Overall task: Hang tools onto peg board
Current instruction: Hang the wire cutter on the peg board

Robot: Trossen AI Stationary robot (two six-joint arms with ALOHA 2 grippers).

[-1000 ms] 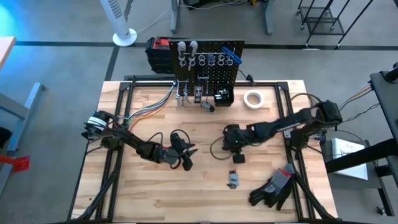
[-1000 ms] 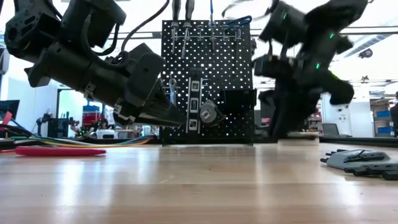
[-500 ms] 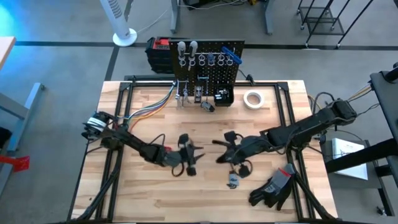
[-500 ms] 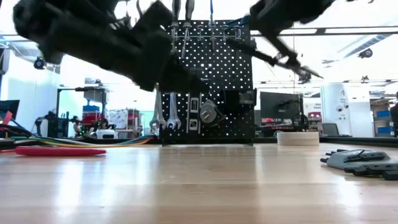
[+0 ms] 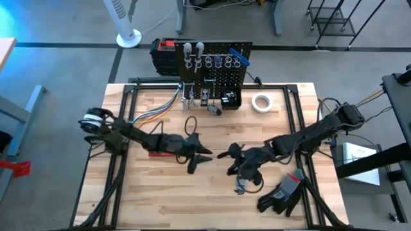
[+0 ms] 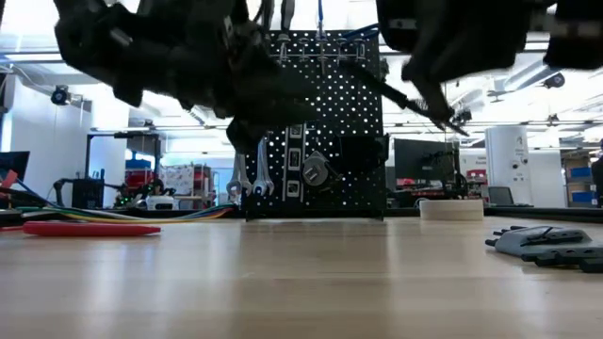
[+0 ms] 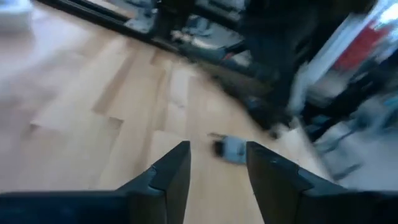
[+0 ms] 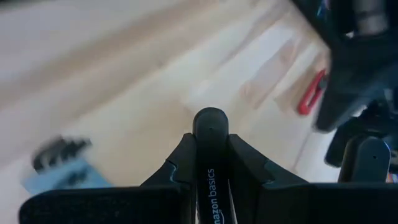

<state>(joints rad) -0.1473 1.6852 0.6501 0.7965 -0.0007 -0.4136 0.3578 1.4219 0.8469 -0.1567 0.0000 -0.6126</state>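
One black-handled tool (image 8: 209,134) is clamped in the right gripper (image 5: 236,160), mid-table and raised off the wood, well apart from the peg board (image 5: 221,72) at the far edge. Looks like the carry step. Hold the handle square in the jaws, come at a free ring hook from above, and release only once it's seated. Left gripper (image 7: 217,165) hovers close by, fingers apart, empty; route around it. Small grey tool (image 5: 240,186) lies on the table near the right gripper. Handle reads "amazon basics"; nothing else legible.

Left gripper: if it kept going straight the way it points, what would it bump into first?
The left gripper, open, would probably meet the right gripper and the tool it holds first; depth is unclear.
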